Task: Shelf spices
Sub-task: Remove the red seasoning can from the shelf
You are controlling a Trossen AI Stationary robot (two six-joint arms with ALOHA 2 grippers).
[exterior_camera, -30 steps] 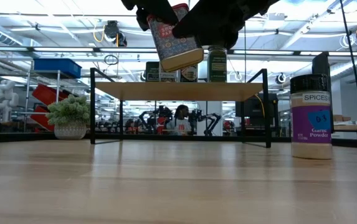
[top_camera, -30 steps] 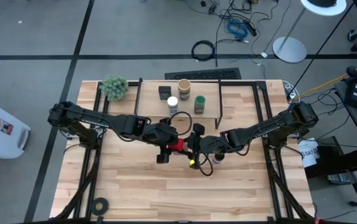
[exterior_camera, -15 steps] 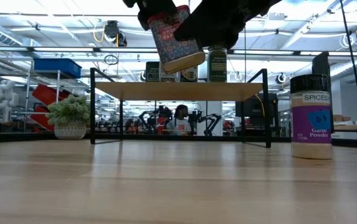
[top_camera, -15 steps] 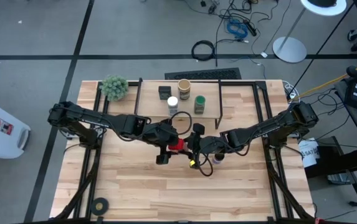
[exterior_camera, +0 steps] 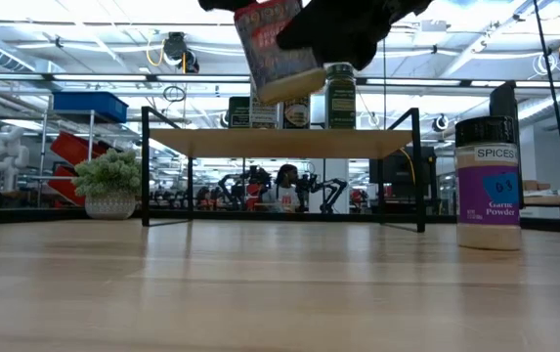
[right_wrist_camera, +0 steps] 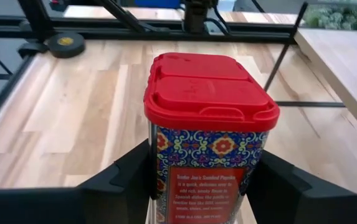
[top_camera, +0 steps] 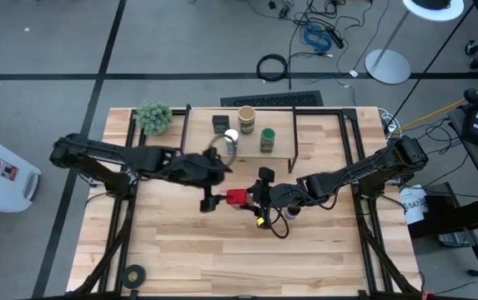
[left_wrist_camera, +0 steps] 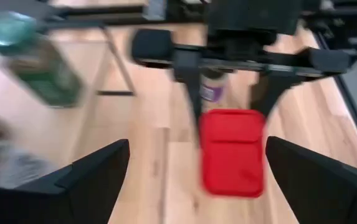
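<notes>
High view. Desk point(top_camera: 172, 250), light wood. Shelf point(top_camera: 280, 125) at 12 o'clock, carrying four spices: dark square tin point(top_camera: 219, 123), tan cylinder point(top_camera: 246, 115), white-lidded jar point(top_camera: 230, 138), green-lidded jar point(top_camera: 267, 138). Plant ball point(top_camera: 153, 117) at 9 o'clock of the shelf; tape roll point(top_camera: 134, 272) at 7 o'clock of the desk. Red tin point(top_camera: 237, 197) at desk centre, between the two arms. Left end effector point(top_camera: 208, 202) at 9 o'clock of the tin, apart from it. Right end effector point(top_camera: 255, 198) at 3 o'clock of the tin, touching it.

Low view. Red tin point(exterior_camera: 278, 51) hangs tilted in the air, above shelf-board level, in front of the shelf point(exterior_camera: 280, 143). Likely held there so it can pass between the arms. One jar marked "SPICES" point(exterior_camera: 488, 184) stands on the desk at 3 o'clock, not yet shelved.

Left wrist view. Left end effector point(left_wrist_camera: 197, 171) released, fingers spread wide with the red tin point(left_wrist_camera: 232, 151) beyond them, untouched. Judged: the tin now rests with the other arm alone.

Right wrist view. Right end effector point(right_wrist_camera: 206, 177) grasping the red tin point(right_wrist_camera: 206, 130) by its body, below the lid, keeping the lid clear.
</notes>
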